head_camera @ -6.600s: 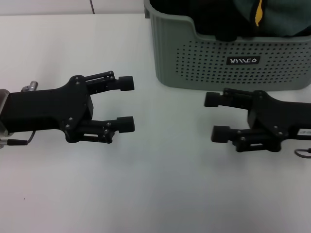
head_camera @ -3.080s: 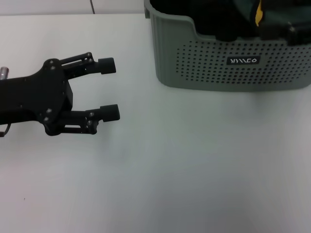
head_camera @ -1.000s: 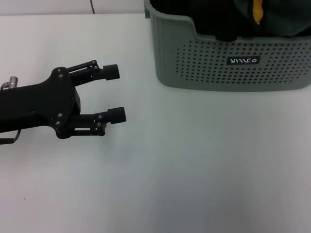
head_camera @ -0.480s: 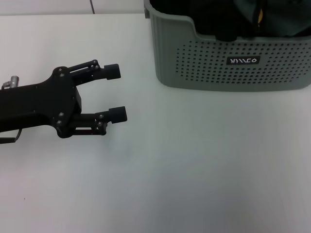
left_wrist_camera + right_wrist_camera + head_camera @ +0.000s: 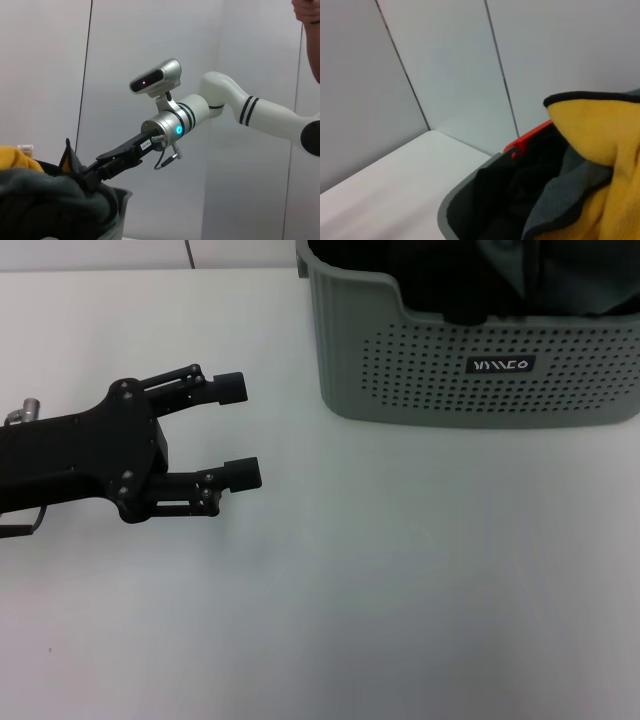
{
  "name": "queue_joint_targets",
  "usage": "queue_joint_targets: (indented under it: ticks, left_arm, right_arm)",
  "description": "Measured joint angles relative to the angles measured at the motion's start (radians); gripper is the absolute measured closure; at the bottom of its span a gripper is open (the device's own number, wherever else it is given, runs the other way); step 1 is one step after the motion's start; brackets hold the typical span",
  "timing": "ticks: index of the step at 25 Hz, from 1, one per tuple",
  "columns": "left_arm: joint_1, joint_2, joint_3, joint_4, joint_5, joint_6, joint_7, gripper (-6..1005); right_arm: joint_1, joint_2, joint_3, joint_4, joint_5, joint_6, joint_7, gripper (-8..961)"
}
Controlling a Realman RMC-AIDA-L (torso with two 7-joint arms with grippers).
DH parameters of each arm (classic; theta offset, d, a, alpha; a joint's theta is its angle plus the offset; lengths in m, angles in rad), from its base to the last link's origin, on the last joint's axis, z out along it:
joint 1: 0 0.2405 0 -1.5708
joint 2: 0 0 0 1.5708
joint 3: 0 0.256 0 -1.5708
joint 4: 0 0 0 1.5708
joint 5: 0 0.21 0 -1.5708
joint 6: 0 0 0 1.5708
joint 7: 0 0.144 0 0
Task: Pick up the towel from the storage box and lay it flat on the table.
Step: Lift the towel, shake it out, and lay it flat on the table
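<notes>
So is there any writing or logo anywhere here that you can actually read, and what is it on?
Small black label with white lettering, on the front wall of the storage box: present, but the characters cannot be made out.
Small white tag on the right arm near its wrist, seen from the left wrist camera: too small to read.
No other text or numbers visible.

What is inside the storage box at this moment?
The storage box holds the towel, its yellow fold raised above a grey-teal cloth and a black cloth. Whatever lies under these cloths is covered.
</notes>
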Motion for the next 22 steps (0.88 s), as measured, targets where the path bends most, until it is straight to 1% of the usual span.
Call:
queue_joint_targets:
  ticks: [2, 4, 9, 14, 17, 22]
  left_arm:
    - [0.0, 0.0, 0.0, 0.0, 0.0, -0.003, 0.001, 124]
    - [0.0, 0.0, 0.0, 0.0, 0.0, -0.005, 0.001, 124]
    - [0.0, 0.0, 0.0, 0.0, 0.0, -0.022, 0.001, 125]
    - [0.005, 0.0, 0.0, 0.0, 0.0, -0.023, 0.001, 125]
    - [0.007, 0.0, 0.0, 0.0, 0.0, -0.023, 0.001, 125]
    - [0.005, 0.0, 0.0, 0.0, 0.0, -0.023, 0.002, 124]
  right_arm:
    - [0.018, 0.0, 0.0, 0.024, -0.002, 0.001, -0.002, 773]
    - [0.021, 0.0, 0.001, 0.029, -0.002, 0.001, -0.003, 734]
    - [0.032, 0.011, -0.001, 0.036, 0.0, -0.001, -0.006, 637]
    - [0.035, 0.03, 0.002, -0.008, 0.009, -0.046, 0.006, 429]
    - [0.035, 0.034, 0.001, -0.012, 0.007, -0.048, 0.013, 350]
    - [0.036, 0.028, -0.005, 0.053, -0.002, -0.008, 0.002, 388]
